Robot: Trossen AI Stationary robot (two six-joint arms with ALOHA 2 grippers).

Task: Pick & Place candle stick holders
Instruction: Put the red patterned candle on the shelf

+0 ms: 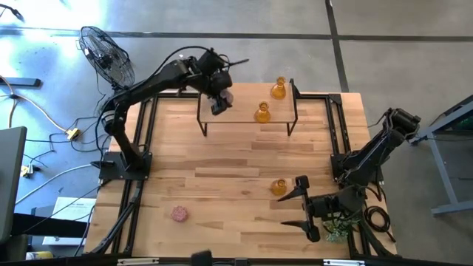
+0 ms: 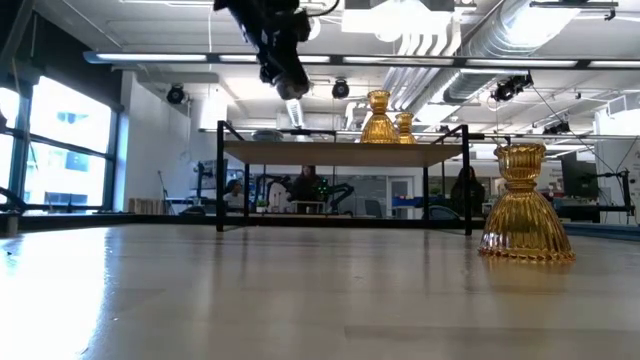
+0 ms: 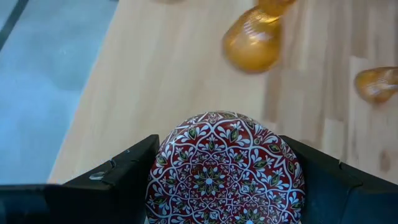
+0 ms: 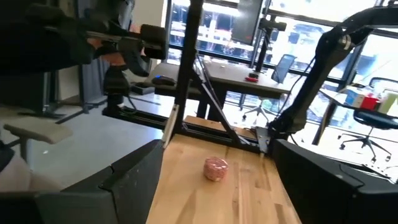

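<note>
Red patterned holder point(image 3: 225, 171) in left claw point(image 3: 224, 180), only wrist view shows it clearly

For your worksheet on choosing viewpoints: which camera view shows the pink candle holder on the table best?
The right wrist view: the pink candle holder sits unobstructed on the wood, between the right end effector's open fingers. The high view shows it only as a small pink blob near the table's front-left. The low and left wrist views do not show it.

One camera looks straight down on the pale wooden plank worktop point(image 1: 222, 170); another sits level at its surface; both share the raised shelf point(image 1: 247, 117).
</note>
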